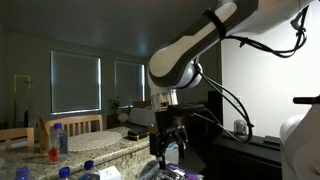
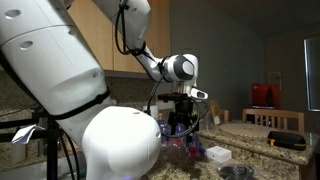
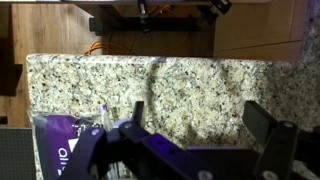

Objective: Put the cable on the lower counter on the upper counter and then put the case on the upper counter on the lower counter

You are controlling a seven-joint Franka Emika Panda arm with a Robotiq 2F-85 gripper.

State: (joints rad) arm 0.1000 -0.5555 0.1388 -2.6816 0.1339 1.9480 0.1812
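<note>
Your gripper [image 3: 195, 115] hangs spread wide and empty over the speckled granite counter [image 3: 190, 75], the purple-and-white case [image 3: 62, 150] lying just beside one finger [image 3: 137, 115]. Past the counter's far edge a thin orange cable [image 3: 95, 46] lies on a wood-toned surface [image 3: 50, 30]

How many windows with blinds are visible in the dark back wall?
2. The wider window is at picture left; the narrower window is beside it, next to the robot arm. The arm may hide more.

White arm [image 1: 190, 50], black cables, black pincer [image 1: 168, 143]
</note>
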